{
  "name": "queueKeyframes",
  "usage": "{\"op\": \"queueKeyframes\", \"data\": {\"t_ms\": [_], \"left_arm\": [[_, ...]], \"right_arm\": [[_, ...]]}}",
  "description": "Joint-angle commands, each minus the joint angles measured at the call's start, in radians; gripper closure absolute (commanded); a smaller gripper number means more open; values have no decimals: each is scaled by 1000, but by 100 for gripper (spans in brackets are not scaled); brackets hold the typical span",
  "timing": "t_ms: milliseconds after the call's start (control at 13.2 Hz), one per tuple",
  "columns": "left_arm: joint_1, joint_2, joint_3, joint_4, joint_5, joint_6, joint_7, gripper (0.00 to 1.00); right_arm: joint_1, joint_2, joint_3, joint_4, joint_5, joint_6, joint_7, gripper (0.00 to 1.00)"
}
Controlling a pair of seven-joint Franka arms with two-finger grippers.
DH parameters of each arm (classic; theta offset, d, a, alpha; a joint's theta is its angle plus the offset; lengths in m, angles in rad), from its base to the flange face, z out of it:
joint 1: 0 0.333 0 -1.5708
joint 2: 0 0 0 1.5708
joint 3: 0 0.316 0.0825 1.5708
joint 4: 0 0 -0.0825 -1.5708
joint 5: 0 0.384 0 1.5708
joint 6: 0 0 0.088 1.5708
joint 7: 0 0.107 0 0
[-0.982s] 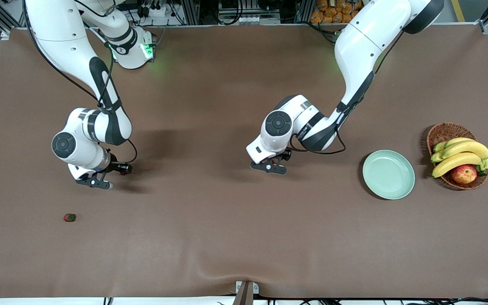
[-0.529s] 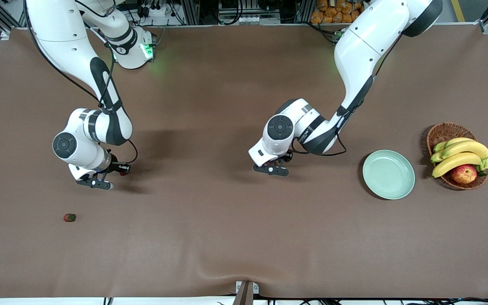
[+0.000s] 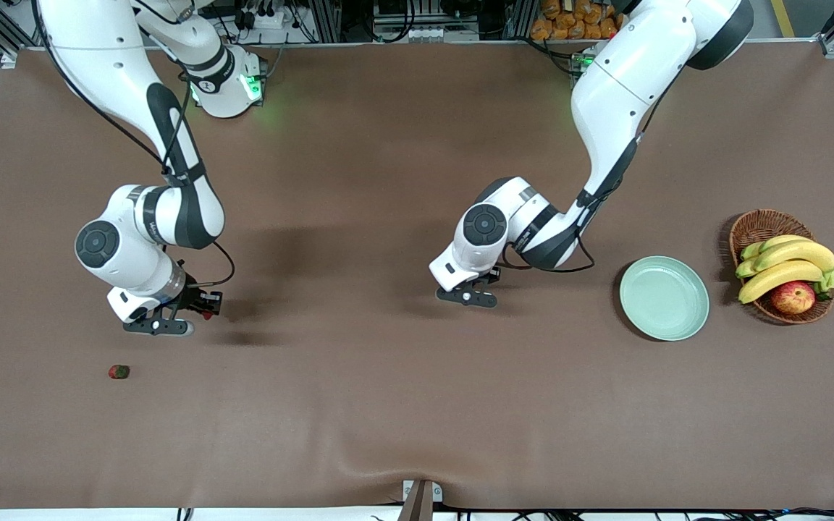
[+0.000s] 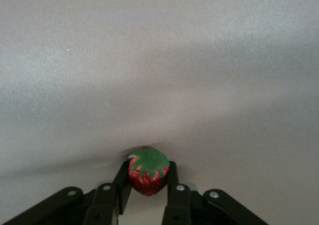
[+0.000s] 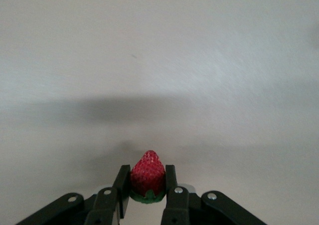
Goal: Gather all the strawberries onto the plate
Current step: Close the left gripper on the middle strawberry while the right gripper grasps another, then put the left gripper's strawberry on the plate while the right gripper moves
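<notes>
**A:** Front view first, starting at the edge nearest the camera: what lies closest?

**B:** A loose strawberry (image 3: pixel 119 372) on the brown surface (image 3: pixel 388 405), toward the right arm's end and well in from that near edge. Nothing touches it.

**A:** And just past it?

**B:** The right gripper (image 3: pixel 187 312) hangs over bare surface near that berry. In the right wrist view its fingers (image 5: pixel 121 184) are closed on a second strawberry (image 5: pixel 147 175), red tip pointing away from the wrist, green cap tucked in between the fingers.

**A:** The left gripper?

**B:** The left gripper (image 3: pixel 476 287) is over the middle of the surface. The left wrist view shows its fingers (image 4: pixel 172 177) pinched on a third strawberry (image 4: pixel 148 172), leafy cap facing the camera.

**A:** Where is the plate?

**B:** The pale green plate (image 3: pixel 664 298) sits toward the left arm's end, well apart from both grippers, with no berry in it.

**A:** Anything beside it?

**B:** A wicker basket (image 3: pixel 757 226), just beside the plate and closer to that end's edge, holding bananas (image 3: pixel 790 260) and an apple (image 3: pixel 793 297).
</notes>
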Motion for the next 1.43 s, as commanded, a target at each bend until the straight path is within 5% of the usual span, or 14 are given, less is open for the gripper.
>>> {"op": "queueKeyframes", "data": {"t_ms": [0, 227, 453, 755, 1057, 1359], "left_arm": [[7, -8, -3, 0, 27, 0, -30, 99], [30, -92, -5, 2, 27, -99, -15, 100], [116, -214, -20, 0, 10, -254, 68, 100], [283, -291, -23, -10, 10, -459, 223, 100], [493, -309, -22, -49, 22, -459, 514, 100], [619, -268, -22, -93, 25, -366, 587, 100]], "right_arm": [[14, -35, 49, 18, 22, -13, -48, 100], [23, -26, 155, 37, 27, 27, -35, 100], [83, 9, 183, 105, 50, 55, -28, 100], [167, 136, 185, 290, 188, 53, -5, 100], [250, 279, 185, 490, 210, 59, 130, 100], [319, 415, 186, 628, 211, 175, 218, 99]]}}
